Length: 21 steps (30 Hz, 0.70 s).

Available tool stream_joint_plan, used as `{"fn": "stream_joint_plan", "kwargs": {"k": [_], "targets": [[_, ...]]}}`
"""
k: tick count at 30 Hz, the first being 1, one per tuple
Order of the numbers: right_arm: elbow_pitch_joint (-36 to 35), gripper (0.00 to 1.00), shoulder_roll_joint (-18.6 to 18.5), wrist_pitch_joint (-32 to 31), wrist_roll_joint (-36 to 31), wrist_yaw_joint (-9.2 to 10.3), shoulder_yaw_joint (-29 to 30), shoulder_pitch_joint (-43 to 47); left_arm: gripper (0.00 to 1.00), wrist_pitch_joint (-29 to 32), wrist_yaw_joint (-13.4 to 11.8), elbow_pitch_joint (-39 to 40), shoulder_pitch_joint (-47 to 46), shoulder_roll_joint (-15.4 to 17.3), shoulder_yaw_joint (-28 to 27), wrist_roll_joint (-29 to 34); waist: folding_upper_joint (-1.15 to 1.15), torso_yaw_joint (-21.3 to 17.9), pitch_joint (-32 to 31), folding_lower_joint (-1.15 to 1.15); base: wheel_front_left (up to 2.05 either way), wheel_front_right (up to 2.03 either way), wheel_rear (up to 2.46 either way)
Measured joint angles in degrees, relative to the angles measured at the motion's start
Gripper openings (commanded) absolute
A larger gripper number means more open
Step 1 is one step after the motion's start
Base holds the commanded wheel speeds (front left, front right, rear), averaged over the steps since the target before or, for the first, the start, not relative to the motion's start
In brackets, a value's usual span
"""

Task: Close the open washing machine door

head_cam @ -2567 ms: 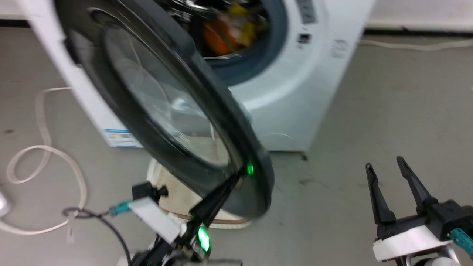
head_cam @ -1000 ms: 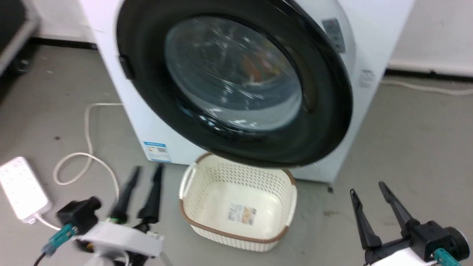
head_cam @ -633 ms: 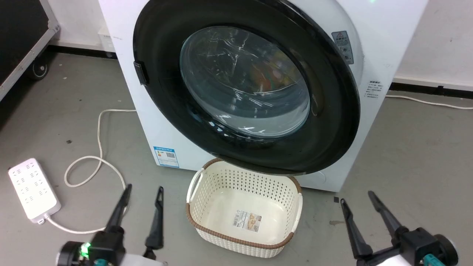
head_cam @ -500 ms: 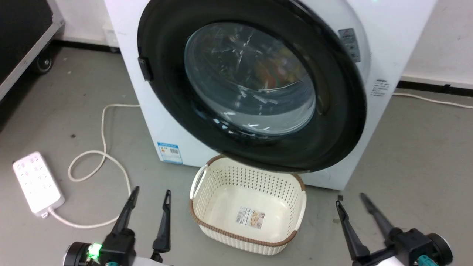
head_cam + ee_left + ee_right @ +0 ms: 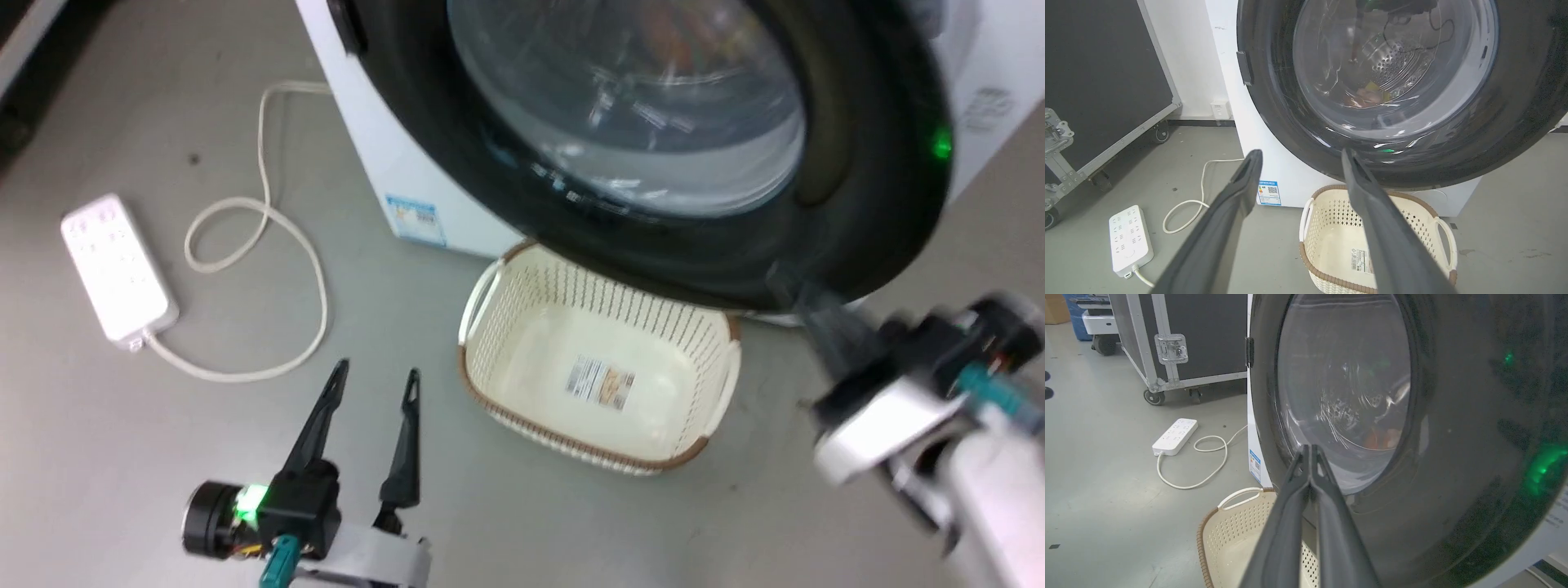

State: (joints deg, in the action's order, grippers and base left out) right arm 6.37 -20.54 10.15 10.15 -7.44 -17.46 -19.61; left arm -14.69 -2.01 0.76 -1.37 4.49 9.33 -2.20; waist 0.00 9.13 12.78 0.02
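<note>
The washing machine door [image 5: 865, 204], with its glossy black rim and bulging glass, still stands partly open, its right side away from the white machine front. Coloured laundry shows through the glass [image 5: 1367, 96]. My right gripper [image 5: 784, 282] is blurred at the rim's lower right. In the right wrist view its fingers are shut together with nothing between them, and the right gripper [image 5: 1310, 448] points at the door [image 5: 1453, 465] just below the glass. My left gripper [image 5: 375, 369] stands open low over the floor, apart from the door [image 5: 1502, 134]; the left gripper [image 5: 1301, 153] holds nothing.
A cream perforated basket [image 5: 482, 384] with a brown rim sits on the floor under the door's lower edge. A white power strip [image 5: 118, 269] and its looped cable [image 5: 314, 278] lie on the grey floor to the left. A black wheeled flight case [image 5: 1098, 81] stands beyond them.
The door swung from wide open to partly open. The head camera then tilted down. My right gripper shut and moved to the door's lower right rim; the left one stays open.
</note>
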Motion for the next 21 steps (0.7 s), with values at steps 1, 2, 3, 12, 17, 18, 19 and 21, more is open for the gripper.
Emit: {"fn": "stream_joint_plan", "kwargs": {"k": [1,2,3,12,17,18,19,21], "targets": [[0.83,0.00,-1.07,-0.51,1.10,0.00,-0.12,-1.88,1.00,0.01,0.02,-0.03,-0.53,-0.13,0.35,0.00,0.00,0.28,0.86,0.00,0.00,0.00,0.00],[1.71,0.00,-2.11,-1.03,1.91,0.00,-0.07,-3.60,1.00,0.01,0.05,-0.10,-1.08,-0.25,0.79,-0.01,0.00,0.58,1.66,0.00,0.00,0.00,0.00],[2.69,0.00,-3.30,-1.47,2.49,0.00,0.08,-5.14,1.00,0.01,0.18,-0.18,-1.63,-0.38,1.20,-0.01,0.00,0.93,2.42,0.00,0.00,0.00,0.00],[10.16,0.00,-9.20,-4.36,9.91,-0.33,3.82,-15.68,1.00,0.01,-0.42,-0.08,-5.34,-1.34,3.09,-0.55,0.00,3.76,8.10,0.00,0.00,0.00,0.00],[15.04,0.00,-11.57,-5.59,11.63,-0.15,4.68,-22.00,1.00,0.01,-0.60,-0.01,-6.19,-1.43,3.77,-0.56,0.00,4.34,10.43,0.00,0.00,0.00,0.00],[16.07,0.00,-11.83,-5.82,11.63,-0.15,4.93,-23.14,1.00,0.01,-0.60,-0.02,-6.42,-1.44,3.86,-0.57,0.00,4.39,10.77,-0.01,0.00,0.00,0.00],[17.19,0.00,-11.95,-6.04,11.74,-0.15,5.16,-24.32,1.00,0.01,-0.60,-0.04,-6.73,-1.44,3.93,-0.57,0.00,4.45,11.07,0.00,0.00,0.00,0.00],[19.07,0.00,-11.95,-6.03,12.10,-0.24,5.32,-26.29,1.00,0.01,-0.62,-0.04,-7.20,-1.46,4.02,-0.60,0.00,4.54,11.48,0.00,0.00,0.00,0.00]]}}
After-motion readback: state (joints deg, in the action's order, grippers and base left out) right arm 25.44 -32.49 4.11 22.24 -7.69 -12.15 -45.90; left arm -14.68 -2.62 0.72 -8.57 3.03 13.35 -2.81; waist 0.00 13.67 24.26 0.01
